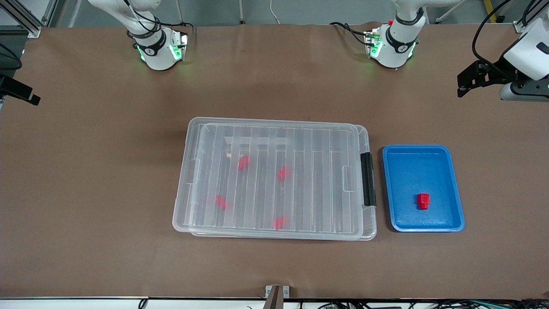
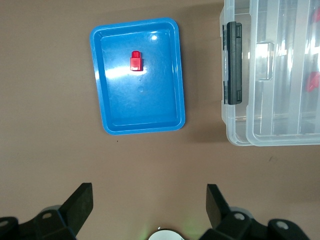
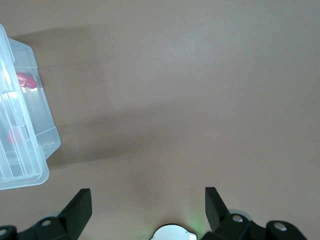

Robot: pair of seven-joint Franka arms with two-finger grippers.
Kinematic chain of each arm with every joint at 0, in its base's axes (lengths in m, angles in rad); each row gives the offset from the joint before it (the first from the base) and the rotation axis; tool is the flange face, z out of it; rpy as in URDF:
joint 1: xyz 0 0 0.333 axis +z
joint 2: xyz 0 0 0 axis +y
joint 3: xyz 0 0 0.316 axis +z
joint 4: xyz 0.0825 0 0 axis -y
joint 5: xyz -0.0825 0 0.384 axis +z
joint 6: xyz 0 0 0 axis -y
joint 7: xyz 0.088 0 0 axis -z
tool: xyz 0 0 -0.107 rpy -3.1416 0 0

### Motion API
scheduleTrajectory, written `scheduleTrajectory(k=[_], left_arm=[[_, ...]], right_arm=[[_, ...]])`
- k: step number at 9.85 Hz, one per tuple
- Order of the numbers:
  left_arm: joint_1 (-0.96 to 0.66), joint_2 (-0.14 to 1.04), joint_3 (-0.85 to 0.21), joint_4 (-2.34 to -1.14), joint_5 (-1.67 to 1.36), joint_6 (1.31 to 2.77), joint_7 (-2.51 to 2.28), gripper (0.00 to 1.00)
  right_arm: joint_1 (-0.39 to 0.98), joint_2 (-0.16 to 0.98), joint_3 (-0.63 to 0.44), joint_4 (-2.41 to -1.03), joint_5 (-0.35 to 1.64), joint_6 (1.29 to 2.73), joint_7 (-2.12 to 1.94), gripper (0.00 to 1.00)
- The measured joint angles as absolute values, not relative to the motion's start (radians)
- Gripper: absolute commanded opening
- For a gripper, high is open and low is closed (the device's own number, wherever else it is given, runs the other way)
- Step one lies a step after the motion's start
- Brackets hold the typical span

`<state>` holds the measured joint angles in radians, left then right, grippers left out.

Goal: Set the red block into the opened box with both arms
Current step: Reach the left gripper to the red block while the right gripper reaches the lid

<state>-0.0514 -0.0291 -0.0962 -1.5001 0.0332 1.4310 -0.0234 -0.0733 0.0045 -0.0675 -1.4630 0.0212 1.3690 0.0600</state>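
The red block lies in the blue tray, just beside the box at the black latch end; the box's ribbed clear lid rests on top, with four more red blocks visible through it. The left gripper hangs over bare table near the tray, jaws wide apart and empty; the right gripper hangs over bare table by the box's other short end, jaws likewise wide and empty.

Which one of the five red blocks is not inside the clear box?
The red block lying in the blue tray, beside the latch end of the box. The other four blocks lie inside the box, under its ribbed lid.
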Motion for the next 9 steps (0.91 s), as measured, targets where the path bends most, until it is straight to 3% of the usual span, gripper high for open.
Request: scheduleTrajectory(k=[5, 9], left_arm=[[-0.041, -0.008, -0.09, -1.5, 0.033, 1.433, -0.029, 1.0], [-0.01, 0.164, -0.086, -1.51, 0.033, 1.61, -0.077, 1.0]], right_arm=[[-0.073, 0.005, -0.067, -1.463, 0.021, 1.369, 0.06, 1.0], [-0.023, 0.041, 0.024, -1.485, 0.033, 1.451, 0.073, 1.0]])
